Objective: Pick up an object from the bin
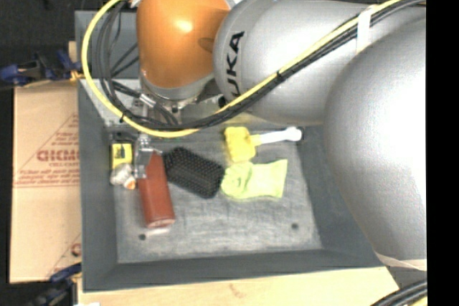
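Observation:
My gripper [145, 149] comes down from under the orange wrist cover at the bin's left side. Its tip is at the far end of a red-brown oblong block [156, 198] that lies lengthwise on the bin floor. Just left of the tip are a small yellow and black thing [120, 153] and a small silvery piece with an orange end [122, 178]. To the right of the block, a black ribbed brush-like pad [192, 172] lies at a slant.
A yellow brush head with a white handle [241, 143] and a crumpled yellow-green cloth [255, 180] lie in the middle of the bin. The big silver arm covers the bin's far and right parts. The near strip of the floor is bare grey.

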Robot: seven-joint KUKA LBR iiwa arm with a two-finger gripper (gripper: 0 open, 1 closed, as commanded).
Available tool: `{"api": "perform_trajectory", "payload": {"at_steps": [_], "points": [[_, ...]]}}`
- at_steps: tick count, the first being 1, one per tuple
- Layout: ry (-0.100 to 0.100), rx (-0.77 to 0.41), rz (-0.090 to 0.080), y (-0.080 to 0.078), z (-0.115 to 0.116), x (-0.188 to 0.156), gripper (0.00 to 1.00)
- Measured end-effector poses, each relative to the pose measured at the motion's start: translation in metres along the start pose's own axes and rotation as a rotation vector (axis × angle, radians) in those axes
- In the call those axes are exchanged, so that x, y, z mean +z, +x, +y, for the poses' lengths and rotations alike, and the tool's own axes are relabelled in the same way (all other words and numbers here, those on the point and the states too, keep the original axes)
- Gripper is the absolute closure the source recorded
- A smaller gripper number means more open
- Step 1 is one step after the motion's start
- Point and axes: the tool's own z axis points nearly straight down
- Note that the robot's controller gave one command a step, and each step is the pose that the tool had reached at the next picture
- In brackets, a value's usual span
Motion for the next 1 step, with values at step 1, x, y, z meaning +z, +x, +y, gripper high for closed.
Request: {"api": "perform_trajectory", "payload": {"at_steps": [1], "points": [[-0.002, 0.005, -0.009, -0.0019, -0.0014, -0.0056, 0.0]]}}
